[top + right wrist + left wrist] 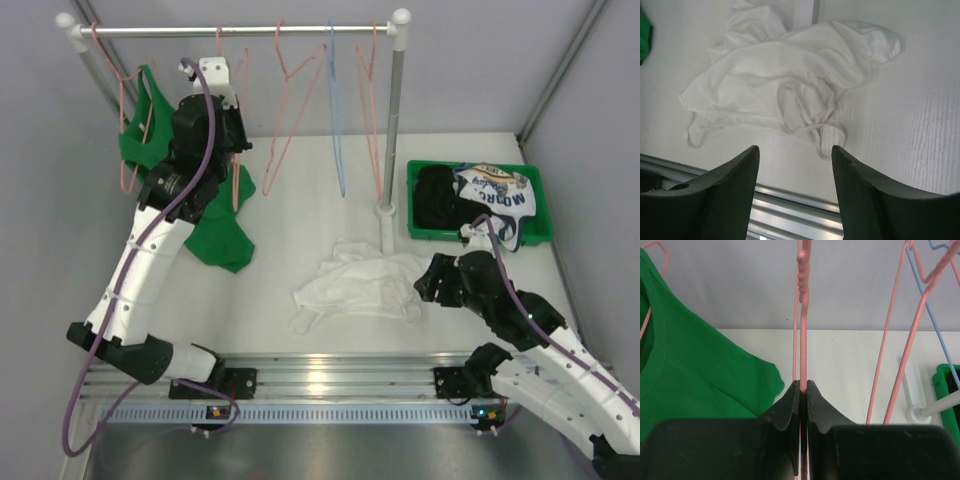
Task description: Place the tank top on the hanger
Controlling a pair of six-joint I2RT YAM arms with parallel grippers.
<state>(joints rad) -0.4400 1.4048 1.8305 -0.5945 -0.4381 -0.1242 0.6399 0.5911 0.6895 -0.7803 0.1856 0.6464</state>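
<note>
At the upper left of the overhead view, the left gripper (238,140) reaches up to the metal rail (240,31), while the plain white thin-fabric tank top (360,280) lies crumpled mid-table. The left wrist view shows its jaws pinched on the thin pink wire hanger (802,340). In the right wrist view, the right gripper (795,150) hovers wide and empty near the top, so fetching the hanger seems the step in hand, and unhooking it comes next.

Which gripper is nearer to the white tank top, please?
Right. The right gripper is open just beside the tank top; the left gripper is up by the rail, shut on the hanger.
</note>
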